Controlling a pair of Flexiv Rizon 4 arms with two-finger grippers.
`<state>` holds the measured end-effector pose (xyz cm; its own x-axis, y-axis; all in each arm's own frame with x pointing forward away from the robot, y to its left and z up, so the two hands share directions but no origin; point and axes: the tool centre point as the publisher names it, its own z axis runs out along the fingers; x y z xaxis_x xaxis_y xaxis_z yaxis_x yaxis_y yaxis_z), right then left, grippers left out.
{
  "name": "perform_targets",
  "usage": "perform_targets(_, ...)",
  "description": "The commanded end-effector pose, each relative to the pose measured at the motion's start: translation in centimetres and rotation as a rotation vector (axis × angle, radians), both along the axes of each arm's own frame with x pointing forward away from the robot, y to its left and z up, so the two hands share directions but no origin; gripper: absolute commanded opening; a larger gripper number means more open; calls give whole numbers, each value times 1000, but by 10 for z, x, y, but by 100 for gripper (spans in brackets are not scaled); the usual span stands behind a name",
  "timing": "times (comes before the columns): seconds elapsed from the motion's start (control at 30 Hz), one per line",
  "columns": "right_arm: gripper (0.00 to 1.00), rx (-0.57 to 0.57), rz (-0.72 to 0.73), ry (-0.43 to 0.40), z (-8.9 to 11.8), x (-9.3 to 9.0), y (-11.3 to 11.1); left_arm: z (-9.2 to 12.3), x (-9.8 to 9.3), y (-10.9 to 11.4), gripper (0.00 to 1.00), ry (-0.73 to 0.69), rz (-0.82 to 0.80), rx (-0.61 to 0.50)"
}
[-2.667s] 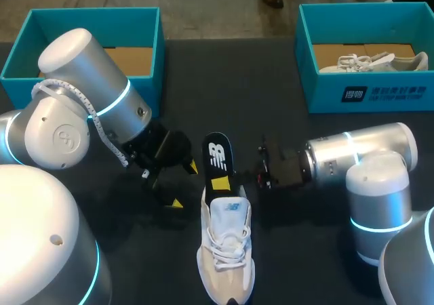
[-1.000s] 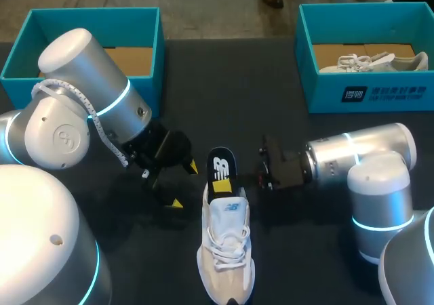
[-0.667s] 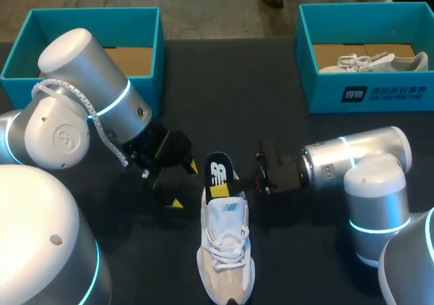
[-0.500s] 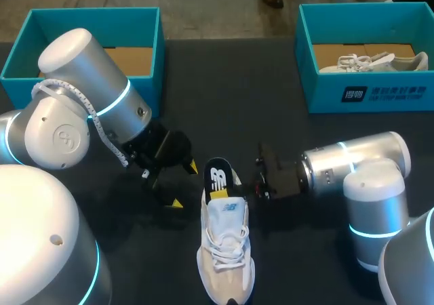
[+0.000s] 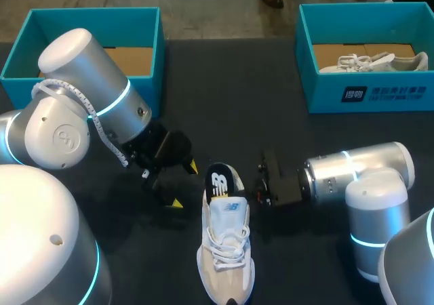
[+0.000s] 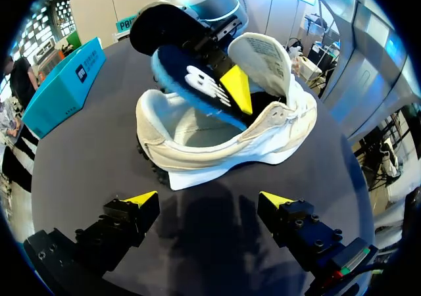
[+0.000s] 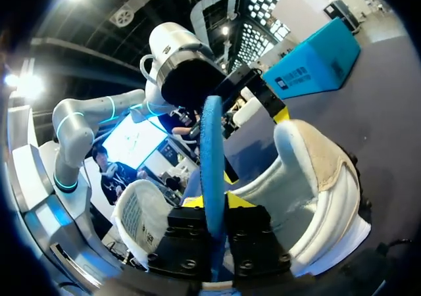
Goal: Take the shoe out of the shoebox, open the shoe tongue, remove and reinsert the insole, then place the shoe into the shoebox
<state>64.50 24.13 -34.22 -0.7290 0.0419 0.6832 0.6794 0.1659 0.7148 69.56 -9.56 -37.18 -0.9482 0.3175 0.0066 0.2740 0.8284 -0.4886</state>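
Observation:
A white shoe [image 5: 227, 251] lies on the dark table near the front edge, its tongue [image 6: 266, 52] lifted. A dark blue insole [image 5: 218, 181] stands slanted with its lower end inside the shoe's opening. My right gripper [image 5: 237, 183] comes in from the right and is shut on the insole's [image 7: 212, 151] upper part, which stands edge-on between its yellow tips. Just left of the shoe's heel end, my left gripper [image 5: 183, 184] is open and holds nothing. In the left wrist view the shoe [image 6: 223, 138] lies ahead of the open left gripper [image 6: 210, 204].
A teal shoebox [image 5: 17, 61] with brown card inside stands at the back left, partly behind my left arm. A second teal shoebox [image 5: 325, 88] at the back right holds another white shoe [image 5: 380, 62].
The right gripper has come down and forward, sliding the insole deeper into the shoe, so less of it stands out. The left arm and the shoe have stayed in place.

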Motion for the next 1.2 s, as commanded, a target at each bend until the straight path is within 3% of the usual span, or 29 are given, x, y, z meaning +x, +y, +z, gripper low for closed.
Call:
perform_targets(0.03, 41, -10, -2, -14, 10, 5, 3, -1, 0, -1, 100, -1, 1, 2)
perform_targets(0.23, 34, -16, 1, -40, 18, 14, 4, -1, 0, -1, 100, -1, 1, 2)
perform_targets(0.3, 25, -18, 1, -44, 19, 15, 4, -1, 0, -1, 100, -1, 1, 2)
perform_targets(0.37, 0, -19, 1, -46, 19, 17, 5, -1, 0, -1, 100, -1, 1, 2)
perform_targets(0.6, 0, -18, 4, -34, 12, 18, 6, -1, 0, -1, 100, -1, 1, 2)
perform_targets(0.97, 0, -28, 13, 20, -2, 1, 3, -1, 0, -1, 100, -1, 1, 2)
perform_targets(1.17, 0, -22, 10, 20, 0, 0, 2, -1, 0, -1, 100, -1, 1, 2)
perform_targets(1.2, 20, -21, 7, 15, 2, 2, 1, -1, 0, -1, 100, -1, 1, 2)
